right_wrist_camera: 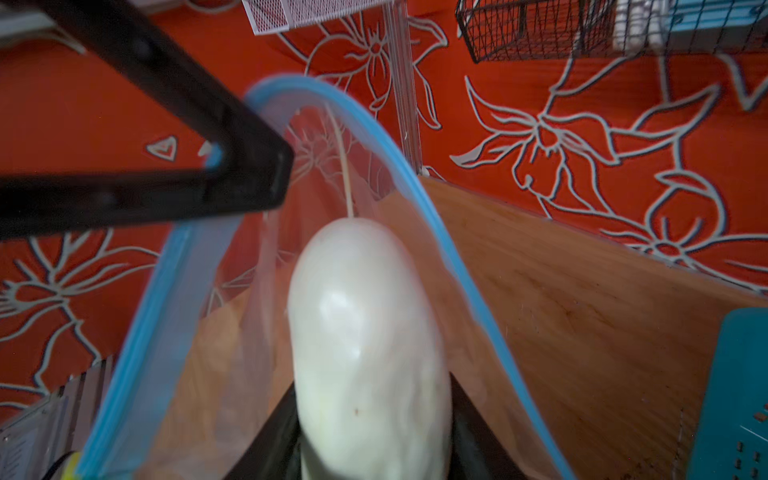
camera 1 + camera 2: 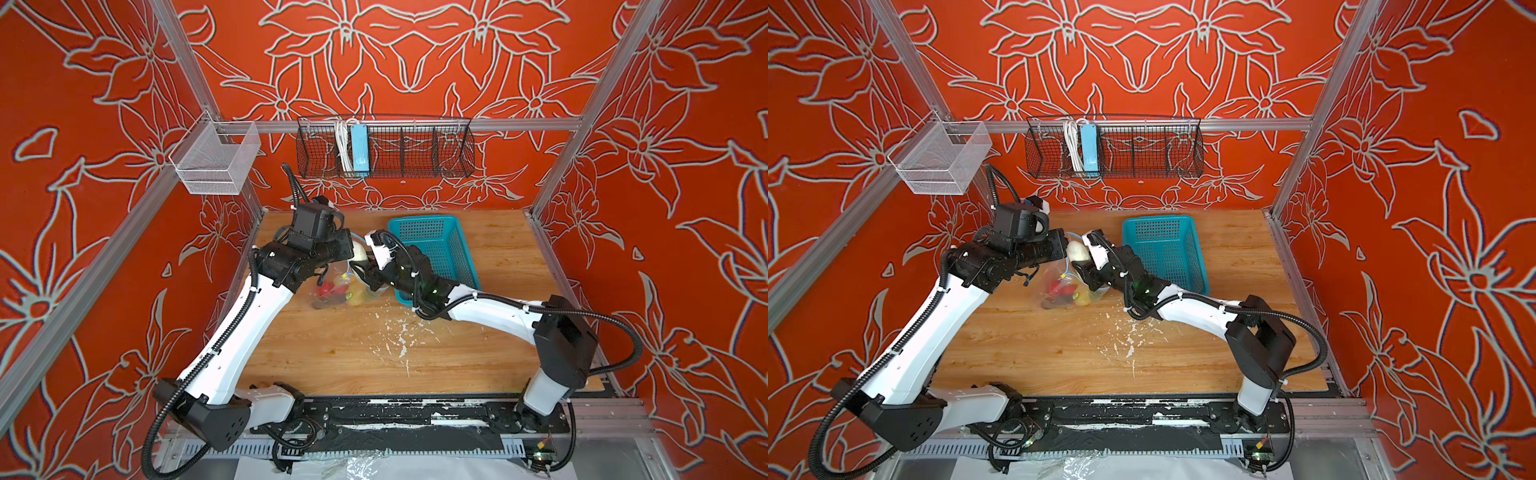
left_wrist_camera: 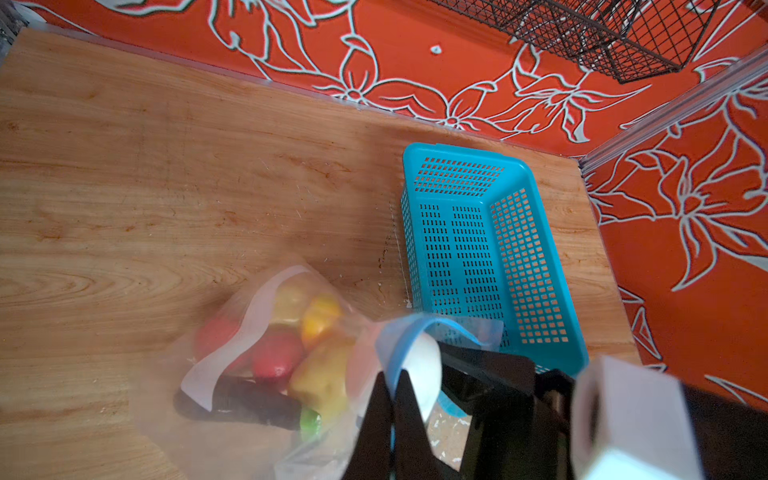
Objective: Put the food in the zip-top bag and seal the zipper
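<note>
The wooden table (image 2: 332,357) bears everything, and white flecks mark its middle. The teal basket (image 3: 465,249) stands at the far right of the table, just beside the bag; no food shows in it. The zip-top bag (image 3: 160,399) lies near the table's middle, its mouth raised off the wood and held agape.

The left gripper (image 3: 392,384) has its jaws together, clamped on the zipper (image 1: 143,332) at the mouth edge, holding it up. The right gripper (image 1: 370,451) has its jaws partly apart and grips the white vegetable (image 1: 365,316) by one end. That piece points into the mouth, ringed by the blue strip, and is not yet let go.

Through the plastic I note a dark eggplant (image 3: 249,403), a yellowish potato (image 3: 324,380), a red tomato (image 3: 276,357), a second red piece (image 3: 216,336) and a red-yellow fruit (image 3: 320,322). The zipper arches wide open, unsealed, with its yellowish tab (image 1: 71,464) at one end.

Assessment: loading looks nearly complete, the white vegetable being apparently the last item. Outstanding are its release inside the bag, withdrawal of the arm, and closing the zipper.
</note>
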Controlling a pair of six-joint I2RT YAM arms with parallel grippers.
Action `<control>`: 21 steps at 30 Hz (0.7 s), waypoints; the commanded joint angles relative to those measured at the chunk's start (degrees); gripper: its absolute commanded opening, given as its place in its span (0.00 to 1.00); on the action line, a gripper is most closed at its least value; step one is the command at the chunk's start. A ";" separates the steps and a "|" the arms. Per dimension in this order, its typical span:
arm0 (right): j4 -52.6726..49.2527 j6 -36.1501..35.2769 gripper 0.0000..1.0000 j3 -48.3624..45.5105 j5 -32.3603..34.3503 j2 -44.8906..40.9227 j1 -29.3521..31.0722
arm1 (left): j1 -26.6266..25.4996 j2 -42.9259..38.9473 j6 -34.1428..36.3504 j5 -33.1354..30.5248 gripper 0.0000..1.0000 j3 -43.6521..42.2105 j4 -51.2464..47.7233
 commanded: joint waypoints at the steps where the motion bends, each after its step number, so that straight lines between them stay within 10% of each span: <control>1: -6.97 -2.76 0.39 3.47 -1.05 1.59 0.35 | -0.15 -1.11 0.22 -0.24 0.00 1.47 1.93; 21: -24.08 -0.30 0.74 15.67 -2.61 10.00 0.35 | -0.15 -3.31 -1.87 2.74 0.00 -1.43 4.13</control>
